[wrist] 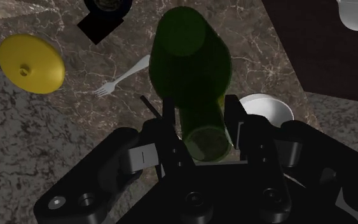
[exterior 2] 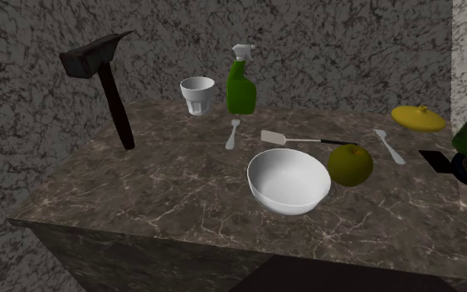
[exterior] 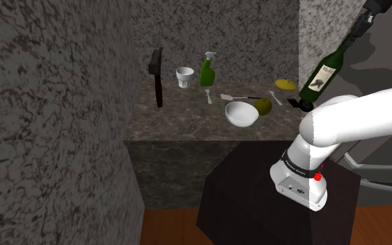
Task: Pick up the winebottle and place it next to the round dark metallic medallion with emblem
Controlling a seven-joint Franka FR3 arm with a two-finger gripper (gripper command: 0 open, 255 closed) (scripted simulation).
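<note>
Hanging tilted in the air over the counter's [exterior 2: 140, 199] end at the shoulder view's right, the green bottle [exterior: 322, 75] wears a pale label with a dark figure; no writing readable. The gripper [wrist: 203, 118] has its fingers [wrist: 171, 124] clamped on the bottle's neck from both sides. The medallion [exterior: 303, 104] sits beside a black square just under the bottle's base. The white bowl [exterior 2: 288, 179] looks empty, with a yellow-green fruit [exterior 2: 350, 164] just beside it. Near the back wall are a white cup [exterior 2: 197, 94] and a green spray bottle [exterior 2: 240, 83]. A yellow lid [exterior 2: 418, 118] lies near the medallion.
</note>
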